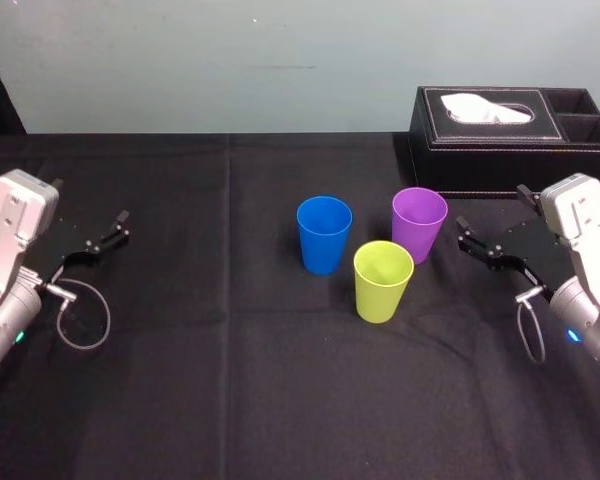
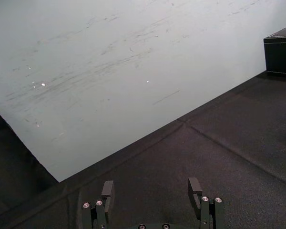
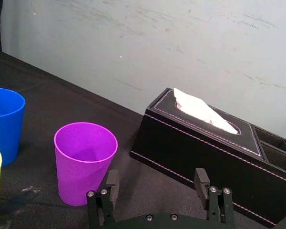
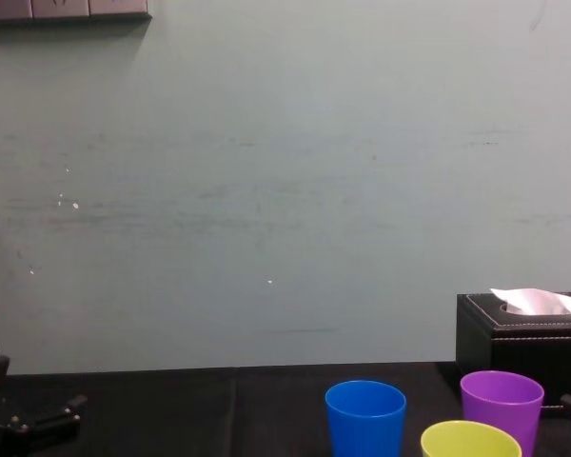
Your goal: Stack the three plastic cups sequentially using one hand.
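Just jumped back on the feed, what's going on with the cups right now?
Nothing is held yet. The blue cup, yellow-green cup and purple cup stand upright on the black table, none nested in another. The right gripper hangs open close to the purple cup, near the tissue box. The left gripper sits open, parked far to the left.

The place looks like a robot laboratory, not a home. A black-draped table [image 1: 230,400] fills the lower part of the head view, with a bare, scuffed pale wall [image 1: 230,60] across the top. The left gripper [image 2: 151,187] and right gripper [image 3: 156,176] hang at the frame's two sides.
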### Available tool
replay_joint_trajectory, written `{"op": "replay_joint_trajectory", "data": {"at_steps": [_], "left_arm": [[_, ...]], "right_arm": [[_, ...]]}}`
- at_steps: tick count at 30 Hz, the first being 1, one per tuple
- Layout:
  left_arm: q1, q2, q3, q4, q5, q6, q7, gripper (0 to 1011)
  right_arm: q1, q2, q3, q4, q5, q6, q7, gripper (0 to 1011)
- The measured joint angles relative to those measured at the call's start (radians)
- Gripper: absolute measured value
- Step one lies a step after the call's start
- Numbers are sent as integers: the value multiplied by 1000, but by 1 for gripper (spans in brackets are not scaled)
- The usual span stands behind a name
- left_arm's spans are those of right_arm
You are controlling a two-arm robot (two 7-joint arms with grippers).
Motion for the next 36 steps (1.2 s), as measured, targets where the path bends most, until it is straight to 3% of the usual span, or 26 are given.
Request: {"op": "replay_joint_trajectory", "data": {"at_steps": [14, 21, 28, 36], "left_arm": [[0, 0, 0, 0, 0, 0, 0, 1011], [0, 0, 0, 0, 0, 0, 0, 1011], [0, 0, 0, 0, 0, 0, 0, 1011], [0, 0, 0, 0, 0, 0, 0, 1011]], "right_arm": [[0, 0, 0, 0, 0, 0, 0, 1000], [-29, 6, 38, -36, 10, 0, 1, 1000], [-108, 41, 82, -113, 36, 3, 17, 1000], [-254, 106, 132, -256, 125, 6, 108, 1000]]}}
